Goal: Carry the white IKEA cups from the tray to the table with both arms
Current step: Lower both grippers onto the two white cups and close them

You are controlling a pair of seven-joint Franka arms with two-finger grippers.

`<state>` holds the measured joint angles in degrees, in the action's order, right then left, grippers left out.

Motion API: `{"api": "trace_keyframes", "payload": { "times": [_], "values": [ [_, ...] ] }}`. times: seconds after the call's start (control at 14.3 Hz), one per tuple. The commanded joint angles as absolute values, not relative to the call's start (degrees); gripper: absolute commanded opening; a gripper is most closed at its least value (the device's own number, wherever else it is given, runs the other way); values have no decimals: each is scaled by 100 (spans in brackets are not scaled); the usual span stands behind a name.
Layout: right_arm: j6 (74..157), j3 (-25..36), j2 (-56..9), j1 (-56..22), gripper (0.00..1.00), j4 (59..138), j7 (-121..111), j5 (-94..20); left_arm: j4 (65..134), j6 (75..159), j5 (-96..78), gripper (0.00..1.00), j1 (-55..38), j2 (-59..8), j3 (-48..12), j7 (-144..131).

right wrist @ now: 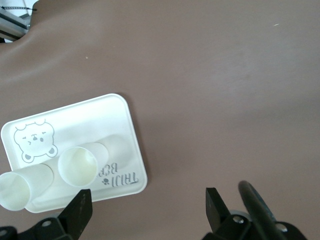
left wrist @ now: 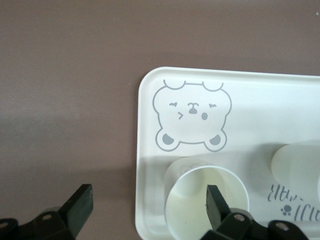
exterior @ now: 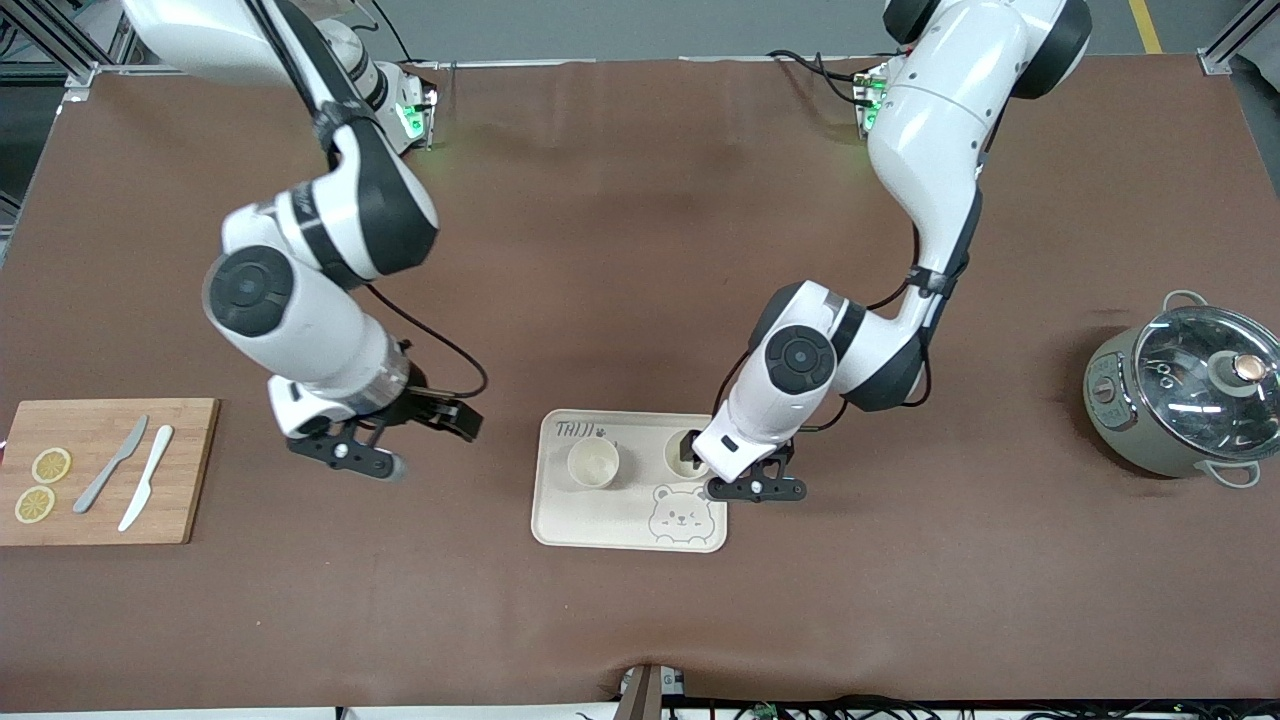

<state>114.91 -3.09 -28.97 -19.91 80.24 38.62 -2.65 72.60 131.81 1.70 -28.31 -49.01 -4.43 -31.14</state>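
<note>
Desk (exterior: 640,250): brown matte covering, slightly wrinkled, spanning nearly the whole front view; grey floor and aluminium framing show along the edge where the arm bases stand.

Bear tray (exterior: 600,520): cream, rectangular, rounded corners, lying flat near the middle of the desk and toward the edge nearest the front camera; long axis runs along the desk's length. Bear print sits in the tray corner nearest the front camera on the left arm's side; lettering sits in the diagonally opposed corner.

White IKEA cups, two: both upright on the tray, mouths up, side by side along the tray's edge farther from the front camera. First cup (exterior: 593,464) stands toward the right arm's end, fully in view. Second cup (exterior: 683,452) stands toward the left arm's end, partly covered by the left arm's wrist.

Left end effector (exterior: 757,489): fingers apart, holding nothing, low over the second cup and the tray's short edge; in the left wrist view one finger (left wrist: 216,202) hangs over the cup's mouth, the other over bare desk.

Right end effector (exterior: 345,455): fingers apart, holding nothing, over bare desk between the tray and the cutting board.

Cutting board (exterior: 100,470): wooden, at the right arm's end, carrying two lemon slices (exterior: 42,484) and two knives (exterior: 128,475).

Cooker pot (exterior: 1180,395): glass-lidded, at the left arm's end, well apart from the tray.

Open room: wide bare desk around the tray.
</note>
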Motion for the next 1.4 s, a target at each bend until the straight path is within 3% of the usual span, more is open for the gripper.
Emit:
{"api": "trace_keyframes", "payload": {
  "times": [0.0, 0.56, 0.63, 0.7, 0.84, 0.91, 1.33],
  "values": [
    [11733, -255, -3198, -2240, 100, 7928, 4191, -264, 7102, 13420, 141, 100, -3216, -5106, -36, -3348],
    [12602, -246, -3823, -2716, 100, 7910, 4447, -193, 7189, 13430, 158, 100, -3296, -5133, -18, -3463],
    [12734, -246, -3893, -2725, 100, 7910, 4447, -193, 7207, 13456, 132, 93, -3287, -5133, -26, -3489],
    [12822, -246, -3954, -2742, 100, 7910, 4447, -193, 7224, 13552, 123, 54, -3305, -5124, -26, -3550],
    [12937, -237, -4060, -2795, 100, 7910, 4447, -176, 7286, 13754, 193, 28, -3305, -5115, -26, -3656],
    [13025, -229, -4095, -2812, 100, 7910, 4447, -167, 7321, 13755, 141, 0, -3366, -5098, -26, -3769],
    [13359, -229, -4385, -2856, 100, 7910, 4456, -18, 7321, 13772, 264, 0, -3419, -5106, -18, -4315]
  ]
}}
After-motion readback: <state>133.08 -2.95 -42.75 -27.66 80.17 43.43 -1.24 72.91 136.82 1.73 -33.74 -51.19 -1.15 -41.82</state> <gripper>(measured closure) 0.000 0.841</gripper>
